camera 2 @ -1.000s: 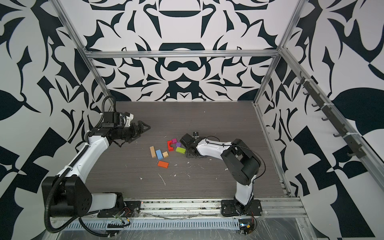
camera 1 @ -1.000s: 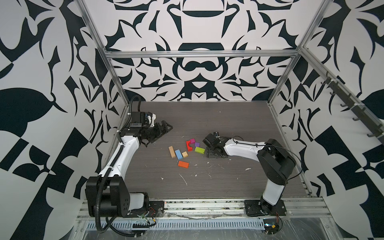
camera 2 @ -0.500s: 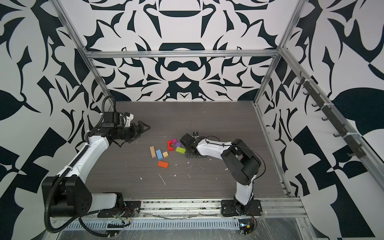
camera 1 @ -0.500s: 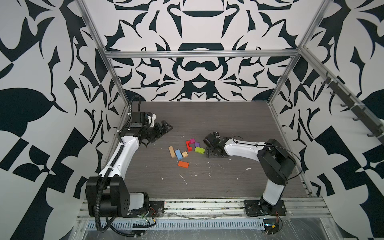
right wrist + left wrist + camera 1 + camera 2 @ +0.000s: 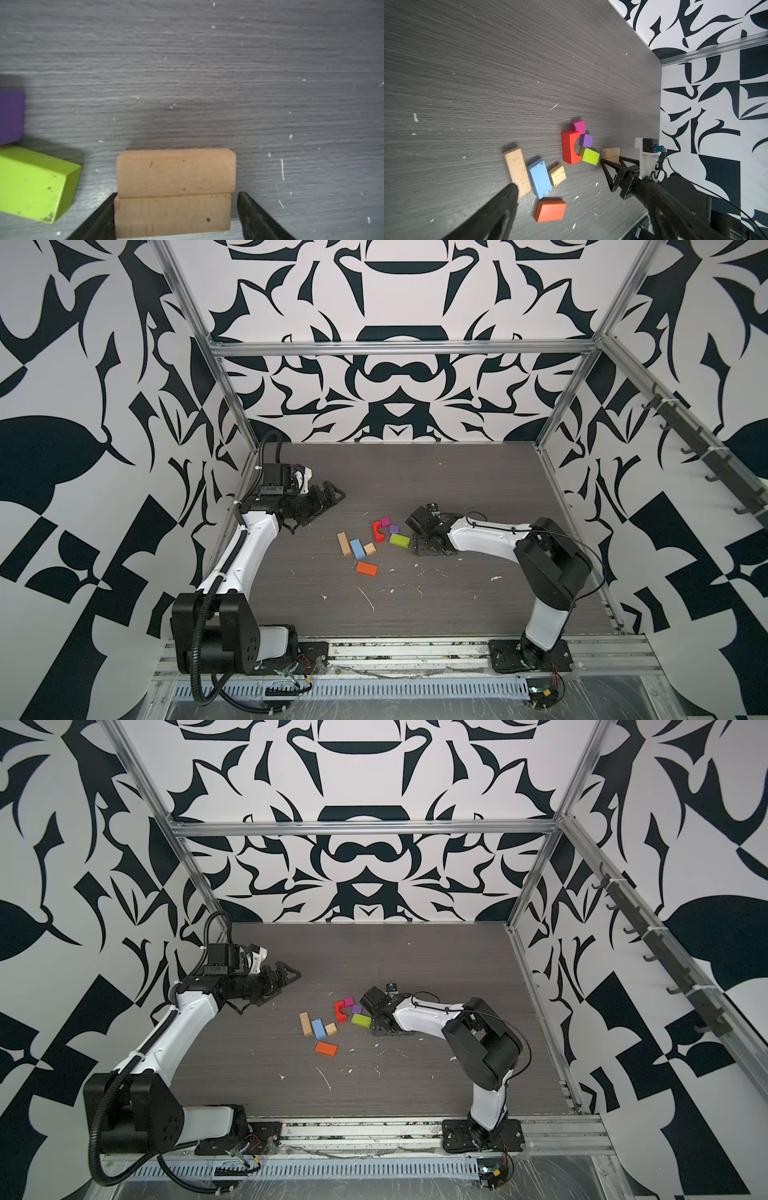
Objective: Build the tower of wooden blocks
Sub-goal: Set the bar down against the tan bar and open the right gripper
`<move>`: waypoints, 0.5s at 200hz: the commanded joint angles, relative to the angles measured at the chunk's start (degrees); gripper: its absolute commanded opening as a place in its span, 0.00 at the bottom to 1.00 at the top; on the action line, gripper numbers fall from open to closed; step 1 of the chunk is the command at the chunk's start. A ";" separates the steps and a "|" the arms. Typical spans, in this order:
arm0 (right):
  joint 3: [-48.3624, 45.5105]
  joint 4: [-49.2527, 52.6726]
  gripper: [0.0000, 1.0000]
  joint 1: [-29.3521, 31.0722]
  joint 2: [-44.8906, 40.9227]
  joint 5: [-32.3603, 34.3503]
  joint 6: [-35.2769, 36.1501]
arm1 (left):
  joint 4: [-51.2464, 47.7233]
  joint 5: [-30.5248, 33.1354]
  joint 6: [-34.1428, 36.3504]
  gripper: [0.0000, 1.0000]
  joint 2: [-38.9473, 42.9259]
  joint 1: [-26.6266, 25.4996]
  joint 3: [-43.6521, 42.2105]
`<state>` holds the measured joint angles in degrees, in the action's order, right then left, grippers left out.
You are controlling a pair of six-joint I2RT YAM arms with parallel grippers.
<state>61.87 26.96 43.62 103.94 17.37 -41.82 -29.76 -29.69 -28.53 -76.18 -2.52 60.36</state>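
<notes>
The wood block tower's pieces lie loose mid-table in both top views: tan plank (image 5: 344, 544), blue block (image 5: 357, 548), tan cube (image 5: 369, 548), orange block (image 5: 367, 568), red arch (image 5: 377, 531), magenta cube (image 5: 385, 522), purple cube (image 5: 394, 528), lime block (image 5: 399, 540). Two tan blocks stand stacked, upper (image 5: 176, 172) on lower (image 5: 172, 215). My right gripper (image 5: 176, 207) straddles the lower one, open, with a gap at one finger (image 5: 249, 216). My left gripper (image 5: 328, 497) hovers open and empty at the rear left, apart from the blocks.
Patterned walls with metal rails enclose the dark wood-grain table (image 5: 415, 605). White flecks lie scattered over its front half. The lime block (image 5: 35, 182) and purple cube (image 5: 11, 117) sit close beside the right gripper.
The right gripper's jaws have spread a little wider around the tan stack. The left arm and the blocks have not moved.
</notes>
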 commanded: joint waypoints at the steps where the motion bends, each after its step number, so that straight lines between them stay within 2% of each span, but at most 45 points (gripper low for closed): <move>1: -0.45 4.31 0.86 -0.52 0.70 2.14 1.02 | -0.37 -0.19 0.23 0.99 0.37 0.33 -0.91; 100: -0.44 4.57 0.87 -0.50 0.72 2.60 1.12 | -0.39 -0.15 0.23 0.99 0.51 0.33 -0.94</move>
<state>61.87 27.05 43.59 103.92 17.61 -41.76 -29.76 -29.67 -28.53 -76.18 -2.52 60.34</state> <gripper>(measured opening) 0.871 0.992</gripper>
